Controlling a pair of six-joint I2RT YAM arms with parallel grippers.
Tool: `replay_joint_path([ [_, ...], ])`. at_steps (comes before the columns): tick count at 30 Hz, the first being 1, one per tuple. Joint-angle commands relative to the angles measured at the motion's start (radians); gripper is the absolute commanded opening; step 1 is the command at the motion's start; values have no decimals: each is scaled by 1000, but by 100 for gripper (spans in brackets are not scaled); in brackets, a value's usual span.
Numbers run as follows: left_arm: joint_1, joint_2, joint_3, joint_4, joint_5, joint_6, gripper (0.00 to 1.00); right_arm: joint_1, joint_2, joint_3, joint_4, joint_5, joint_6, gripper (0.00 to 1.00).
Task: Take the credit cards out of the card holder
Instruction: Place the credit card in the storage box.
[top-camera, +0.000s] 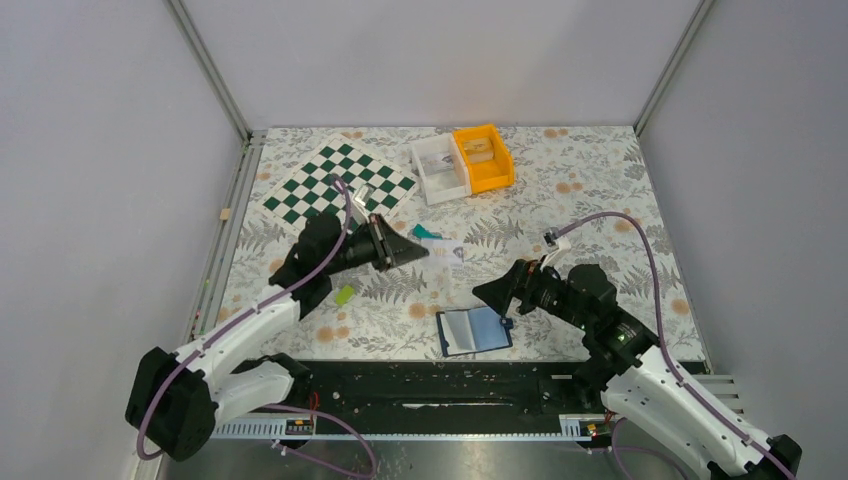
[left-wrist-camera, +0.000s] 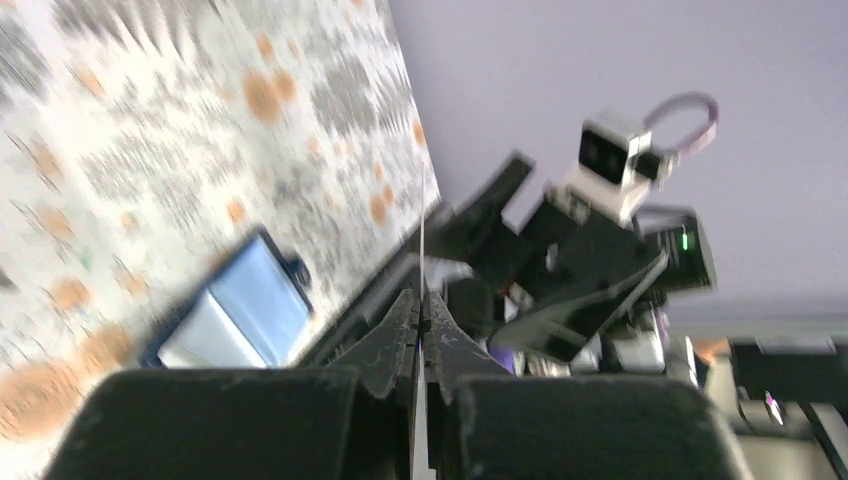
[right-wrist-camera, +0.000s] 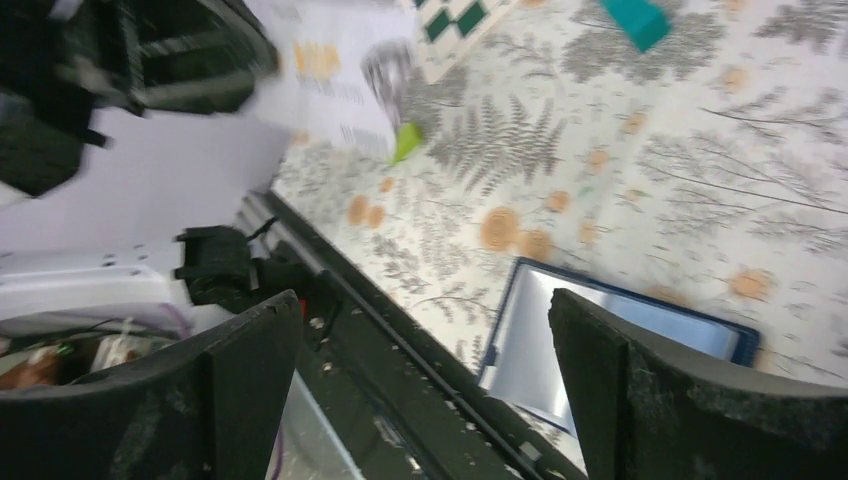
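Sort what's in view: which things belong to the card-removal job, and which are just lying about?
Job: card holder, lying open; credit card, pinched in the left tool.
Lying about: chessboard, white bin, orange bin, teal block, green block.

Before you lies a surface (top-camera: 600, 200) covered in a fern-and-blossom print. At its far left you see a green-and-white chessboard (top-camera: 338, 182), turned cornerwise. A white bin (top-camera: 440, 168) and an orange bin (top-camera: 484, 157) stand touching, side by side, at the far middle. Your view also takes in a teal block (top-camera: 428, 232) near the centre and a lime-green block (top-camera: 344, 294) well apart, nearer and leftward.
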Motion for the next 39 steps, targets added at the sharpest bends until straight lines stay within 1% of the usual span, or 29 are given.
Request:
replay_joint_path([
  [1, 63, 96, 205, -134, -179, 124, 0, -5, 34, 106, -265, 192, -129, 100],
  [5, 118, 223, 334, -132, -342, 157, 0, -5, 47, 163, -411, 308, -136, 99],
  [7, 130, 299, 396, -121, -402, 183, 0, -5, 39, 163, -434, 329, -153, 99],
  [13, 163, 539, 576, -90, -547, 242, 0, -5, -21, 121, -459, 433, -137, 100],
  [15, 182, 638, 626, -63, -544, 222, 0, -5, -40, 108, -458, 453, -134, 100],
  [18, 211, 776, 724, -45, -498, 142, 0, -5, -51, 97, -457, 476, -141, 99],
  [23, 230, 967, 869, -29, -463, 117, 0, -6, -15, 98, -459, 501, -160, 99],
  [25, 248, 1038, 904, 27, -414, 80, 0, -5, 8, 110, -459, 502, -163, 99],
  [27, 257, 1090, 941, 60, -395, 57, 0, -6, 29, 122, -458, 500, -165, 99],
  [31, 261, 1159, 1038, 42, -378, 68, 0, -5, 70, 132, -441, 491, -157, 99],
  [39, 261, 1228, 1085, 25, -381, 41, 0, -6, 168, 133, -388, 463, -119, 99],
])
